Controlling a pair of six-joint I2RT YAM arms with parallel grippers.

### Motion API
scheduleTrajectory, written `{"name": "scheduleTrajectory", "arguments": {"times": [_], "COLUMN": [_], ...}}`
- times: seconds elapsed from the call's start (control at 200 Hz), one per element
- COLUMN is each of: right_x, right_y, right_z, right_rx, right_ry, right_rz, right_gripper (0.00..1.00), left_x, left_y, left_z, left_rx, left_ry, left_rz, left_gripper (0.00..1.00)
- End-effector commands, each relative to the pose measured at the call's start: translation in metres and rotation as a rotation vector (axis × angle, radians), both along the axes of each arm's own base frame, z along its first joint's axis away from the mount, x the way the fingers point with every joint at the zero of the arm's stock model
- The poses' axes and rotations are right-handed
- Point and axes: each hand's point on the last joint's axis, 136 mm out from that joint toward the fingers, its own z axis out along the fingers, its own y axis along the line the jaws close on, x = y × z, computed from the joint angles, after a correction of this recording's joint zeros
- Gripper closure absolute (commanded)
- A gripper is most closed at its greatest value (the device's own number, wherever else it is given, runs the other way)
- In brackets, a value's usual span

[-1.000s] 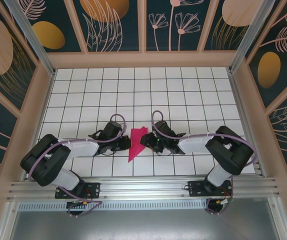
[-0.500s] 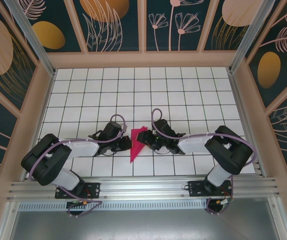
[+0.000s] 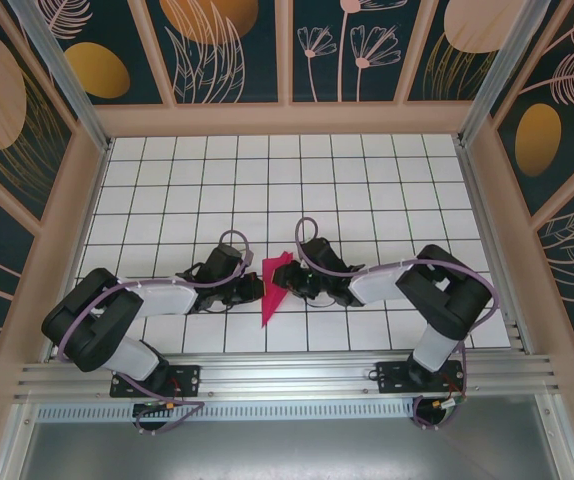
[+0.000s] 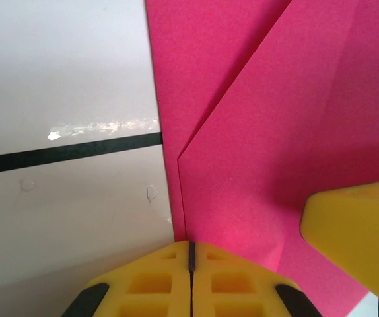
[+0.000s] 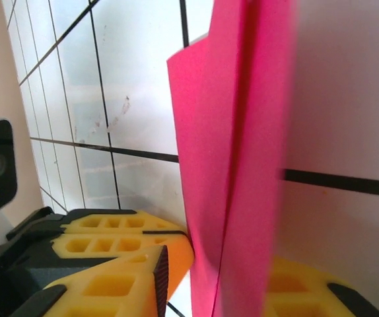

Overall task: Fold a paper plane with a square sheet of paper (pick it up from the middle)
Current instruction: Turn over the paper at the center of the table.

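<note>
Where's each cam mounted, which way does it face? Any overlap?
Top external: above and behind the arm bases, facing down onto the white tiled table; both arms, left gripper and right gripper either side of the magenta-pink creased paper.
Left wrist: on the left arm, facing down past its shut yellow fingers onto the paper.
Right wrist: on the right arm, facing along the table; its yellow fingers flank the upright paper.
Shared: each wrist view catches the paper and the other gripper's fingers.
</note>
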Motion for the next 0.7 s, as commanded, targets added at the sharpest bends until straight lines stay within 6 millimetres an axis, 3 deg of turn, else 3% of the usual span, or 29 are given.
{"name": "scheduleTrajectory", "arguments": {"times": [0.0,0.125,0.37,0.55,0.696], "right_x": [0.007,0.009,0.012,0.019,0.029], "right_y": [0.011,0.013,0.01,0.001,-0.022], "right_z": [0.005,0.0,0.001,0.016,0.03], "right_rx": [0.022,0.007,-0.031,-0.121,-0.324], "right_ry": [-0.042,-0.04,-0.05,-0.097,-0.152], "right_rz": [0.03,0.025,0.017,0.005,-0.016], "right_gripper": [0.74,0.75,0.89,0.95,0.94], "left_x": [-0.017,-0.016,-0.011,0.003,0.012], "left_y": [0.009,0.008,0.015,0.029,0.054], "left_z": [-0.014,-0.011,-0.002,0.035,0.061], "left_rx": [0.022,0.007,0.014,-0.017,0.005], "left_ry": [0.078,0.072,0.03,-0.111,-0.228], "left_rz": [0.002,0.017,0.057,0.155,0.277], "left_gripper": [0.91,0.91,0.91,0.82,0.77]}}
